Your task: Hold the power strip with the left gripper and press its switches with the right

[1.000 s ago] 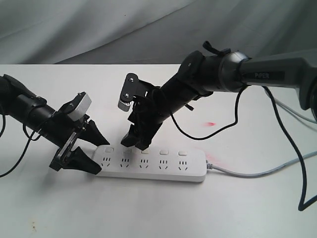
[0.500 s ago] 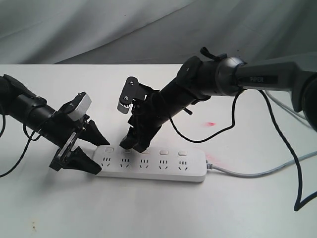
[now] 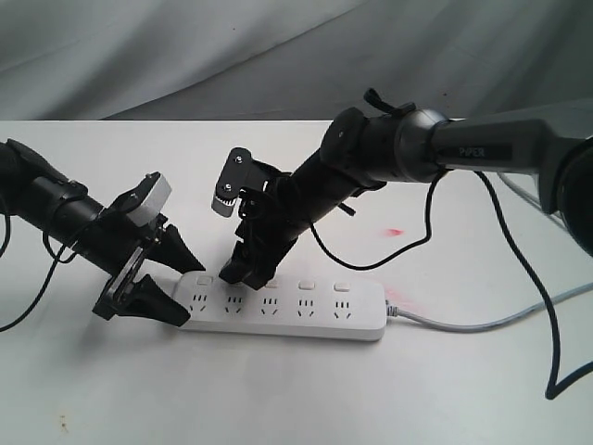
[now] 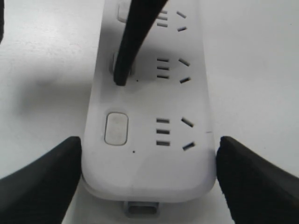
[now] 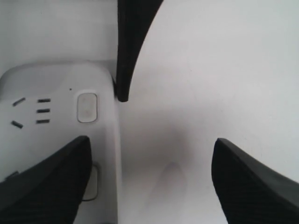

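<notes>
The white power strip lies flat on the white table, its cord end to the right. My left gripper straddles its left end, with a black finger against each long side, shut on it. My right gripper reaches down from the PIPER arm with its jaws wide apart. One of its fingers has its tip on the second of the switches, while the other hangs over bare table. The first switch is uncovered.
A grey cord runs from the strip's right end toward the right edge. Loose black cables hang from the right arm. A small red mark is on the table. Grey cloth hangs behind the far table edge.
The right gripper has moved slightly left over the strip. The left gripper and the strip have not moved.
</notes>
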You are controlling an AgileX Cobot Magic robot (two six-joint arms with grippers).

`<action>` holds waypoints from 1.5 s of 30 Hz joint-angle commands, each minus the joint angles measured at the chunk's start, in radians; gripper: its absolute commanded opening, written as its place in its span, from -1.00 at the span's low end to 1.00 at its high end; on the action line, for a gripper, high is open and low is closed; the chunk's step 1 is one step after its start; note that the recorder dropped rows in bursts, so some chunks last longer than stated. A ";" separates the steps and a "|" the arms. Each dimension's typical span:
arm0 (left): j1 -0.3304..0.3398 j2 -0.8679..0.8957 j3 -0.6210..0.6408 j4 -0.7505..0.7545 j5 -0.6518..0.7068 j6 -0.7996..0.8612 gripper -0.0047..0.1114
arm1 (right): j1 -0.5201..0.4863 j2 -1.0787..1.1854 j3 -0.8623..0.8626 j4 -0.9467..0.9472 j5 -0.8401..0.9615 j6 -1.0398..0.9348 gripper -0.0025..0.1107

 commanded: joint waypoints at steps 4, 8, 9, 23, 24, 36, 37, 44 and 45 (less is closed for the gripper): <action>0.001 0.014 0.002 0.034 -0.043 0.001 -0.08 | -0.001 0.042 0.018 -0.208 -0.013 0.012 0.23; 0.001 0.014 0.002 0.034 -0.043 0.001 -0.08 | -0.001 0.042 0.018 -0.228 0.002 0.035 0.23; 0.001 0.014 0.002 0.034 -0.043 0.001 -0.08 | -0.001 0.042 0.018 -0.221 0.013 0.035 0.23; 0.001 0.014 0.002 0.034 -0.043 0.001 -0.08 | -0.135 -0.213 0.021 0.013 0.121 -0.040 0.23; 0.001 0.014 0.002 0.034 -0.043 0.001 -0.08 | -0.149 -0.213 0.032 0.052 0.132 -0.063 0.23; 0.001 0.014 0.002 0.034 -0.043 0.001 -0.08 | -0.104 -0.139 0.169 0.173 0.031 -0.209 0.23; 0.001 0.014 0.002 0.034 -0.043 0.001 -0.08 | -0.104 -0.132 0.169 0.173 0.029 -0.209 0.23; 0.001 0.014 0.002 0.034 -0.043 0.001 -0.08 | -0.104 -0.128 0.169 0.164 0.026 -0.209 0.23; 0.001 0.014 0.002 0.034 -0.043 0.001 -0.08 | -0.102 -0.127 0.172 0.158 0.030 -0.209 0.23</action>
